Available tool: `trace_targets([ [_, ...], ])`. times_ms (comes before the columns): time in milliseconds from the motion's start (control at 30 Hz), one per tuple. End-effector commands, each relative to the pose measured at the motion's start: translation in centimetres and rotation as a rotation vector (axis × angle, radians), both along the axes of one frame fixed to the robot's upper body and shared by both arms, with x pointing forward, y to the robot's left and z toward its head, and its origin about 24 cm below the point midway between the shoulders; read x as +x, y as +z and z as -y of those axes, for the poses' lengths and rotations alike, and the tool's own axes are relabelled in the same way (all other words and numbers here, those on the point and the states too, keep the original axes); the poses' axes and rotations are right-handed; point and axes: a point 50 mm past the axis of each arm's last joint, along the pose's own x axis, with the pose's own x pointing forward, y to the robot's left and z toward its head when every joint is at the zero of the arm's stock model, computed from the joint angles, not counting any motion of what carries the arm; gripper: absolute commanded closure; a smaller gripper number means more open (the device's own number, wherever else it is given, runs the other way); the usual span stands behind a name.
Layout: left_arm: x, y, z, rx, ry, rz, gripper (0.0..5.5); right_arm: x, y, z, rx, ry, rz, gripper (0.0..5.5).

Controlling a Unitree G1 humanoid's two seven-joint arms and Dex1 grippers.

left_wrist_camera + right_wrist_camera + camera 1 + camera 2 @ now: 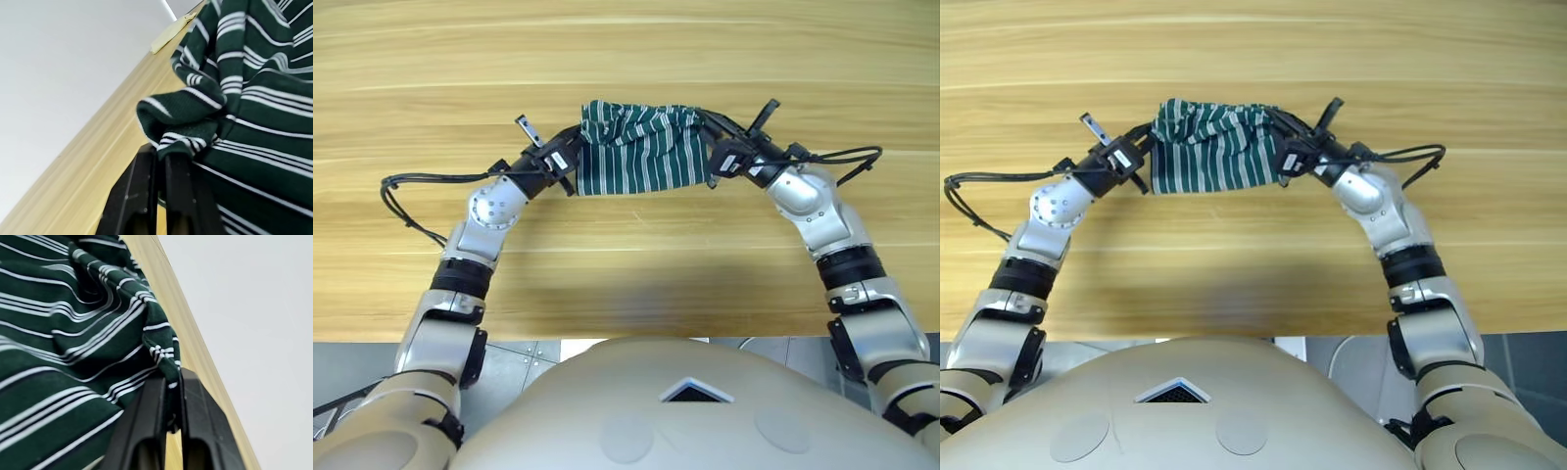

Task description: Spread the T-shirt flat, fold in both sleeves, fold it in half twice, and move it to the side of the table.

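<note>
Pinching the green-and-white striped T-shirt [641, 147] from both ends: left gripper [161, 156] clamped tight on a bunched fold at its left edge, right gripper [171, 384] likewise closed on cloth at the right edge. Stretched crumpled between them, over the middle of the desk [626, 59], well back from its near edge. Beside the left gripper, a small white label [560, 159], print too small to read.

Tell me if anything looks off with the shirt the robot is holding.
The striped T-shirt is bunched and wrinkled rather than flat, held between the left gripper and the right gripper, each pinching a wad of cloth. No tear shows.
</note>
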Motion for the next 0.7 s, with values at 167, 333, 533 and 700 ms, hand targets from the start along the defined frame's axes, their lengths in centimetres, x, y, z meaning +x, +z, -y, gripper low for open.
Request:
trace_targets([
  [167, 1.3, -0.7, 0.4, -0.022, 0.031, -0.051, 4.22, 2.5, -0.2, -0.4, -0.021, -0.074, 0.024, 3.82],
  [333, 3.1, -0.4, -0.4, -0.064, 0.139, -0.037, 3.57, 3.7, -0.7, -0.2, -0.021, -0.136, 0.018, 3.1],
  [533, 4.8, -0.1, -1.8, -0.118, 0.318, -0.008, 2.66, 4.6, -1.1, -0.5, -0.01, -0.198, 0.034, 2.34],
  [700, 5.4, -1.1, -1.6, -0.129, 0.389, -0.052, 1.88, 5.0, -2.0, -1.6, -0.026, -0.197, 0.005, 2.34],
])
